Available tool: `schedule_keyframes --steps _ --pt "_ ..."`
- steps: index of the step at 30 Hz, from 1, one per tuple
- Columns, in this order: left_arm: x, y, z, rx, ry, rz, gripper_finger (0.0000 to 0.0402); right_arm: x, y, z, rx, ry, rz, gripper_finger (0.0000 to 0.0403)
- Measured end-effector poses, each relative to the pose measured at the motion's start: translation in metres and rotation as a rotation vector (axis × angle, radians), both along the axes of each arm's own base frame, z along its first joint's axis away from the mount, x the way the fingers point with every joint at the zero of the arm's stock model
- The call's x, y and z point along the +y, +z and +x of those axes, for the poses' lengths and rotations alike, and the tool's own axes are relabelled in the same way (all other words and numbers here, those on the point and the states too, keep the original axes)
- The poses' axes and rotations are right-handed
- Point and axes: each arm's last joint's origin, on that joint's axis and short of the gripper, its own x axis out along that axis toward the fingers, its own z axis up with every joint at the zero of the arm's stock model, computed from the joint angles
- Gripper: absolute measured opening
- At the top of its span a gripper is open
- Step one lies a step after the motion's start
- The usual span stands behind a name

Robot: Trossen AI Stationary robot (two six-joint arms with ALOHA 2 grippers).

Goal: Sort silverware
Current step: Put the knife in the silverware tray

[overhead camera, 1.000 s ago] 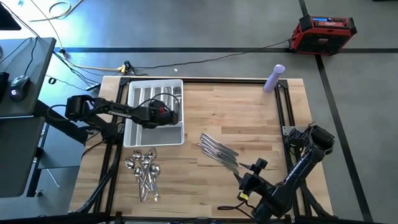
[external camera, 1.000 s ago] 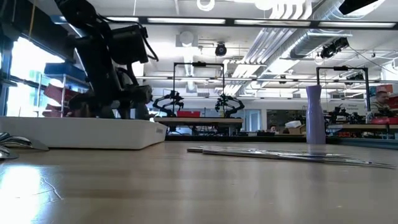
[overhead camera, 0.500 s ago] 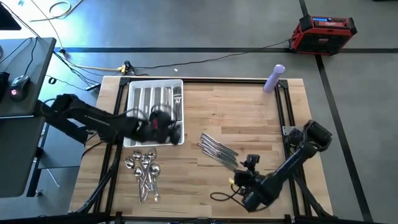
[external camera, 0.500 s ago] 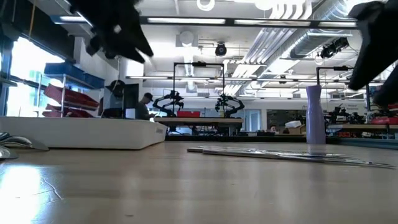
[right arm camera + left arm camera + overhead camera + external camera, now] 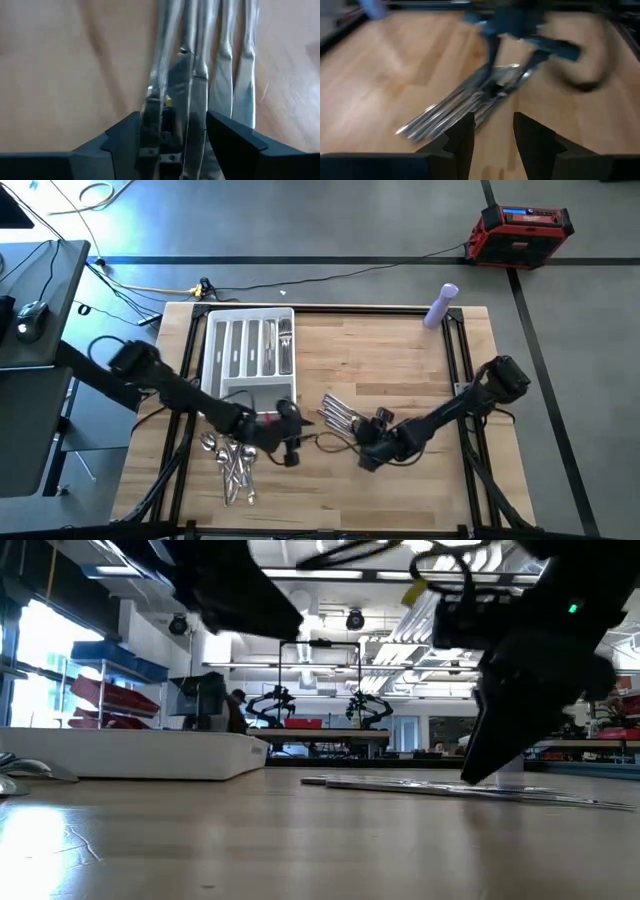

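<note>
Right gripper [image 5: 172, 132] has its jaws spread apart, nothing pinched, sitting low right over the blade ends of the knives [image 5: 210, 65]. A couple of blades run straight between its two dark fingers [image 5: 125, 137]. From above, that gripper [image 5: 368, 448] is at the near end of the knife bunch [image 5: 343, 416], which lies fanned out in the middle of the counter [image 5: 400, 350].

Left gripper [image 5: 492, 132] has its jaws parted too, empty, pointing at the same knives [image 5: 460, 102] from the other side, with a gap of bare wood between it and them. In the overhead view it [image 5: 296, 426] hangs just beside the knife bunch, between it and the spoons [image 5: 232, 458], which are piled at the front left.

Behind the left arm, the white tray [image 5: 208, 360] has cutlery in its long slots, forks [image 5: 285, 340] in the rightmost one as far as I can tell. A purple bottle [image 5: 441, 305] stands at the far right edge. At counter level the right arm's dark bulk [image 5: 530, 670] comes down onto the knives [image 5: 450, 788].
</note>
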Motion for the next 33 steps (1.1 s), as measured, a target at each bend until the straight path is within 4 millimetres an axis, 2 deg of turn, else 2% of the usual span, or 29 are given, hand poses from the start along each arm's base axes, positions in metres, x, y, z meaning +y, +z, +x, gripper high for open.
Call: schedule_keyframes --steps 3,9,15,24,29,33 --pt "0.005 -0.020 0.024 0.016 -0.008 0.017 0.0117 -0.005 -0.006 -0.002 -0.015 -0.039 0.015 0.0201" --pt "0.025 -0.058 0.070 0.145 0.006 0.019 0.0117 -0.002 -0.007 -0.005 0.035 0.136 -0.079 0.0171" --pt "0.036 -0.079 0.095 0.310 0.076 -0.005 0.0117 -0.004 -0.007 -0.007 0.076 0.209 -0.153 0.0134" --pt "0.021 -0.076 0.098 0.360 0.086 -0.068 0.0117 -0.011 -0.005 -0.011 0.119 0.201 -0.302 0.0118" --pt "0.016 -0.066 0.100 0.433 0.117 -0.006 0.0117 0.000 0.013 -0.005 0.112 0.204 -0.309 0.0118" --pt "0.006 -0.046 0.098 0.488 0.136 0.068 0.0117 0.003 0.030 -0.011 0.119 0.140 -0.273 0.0118"
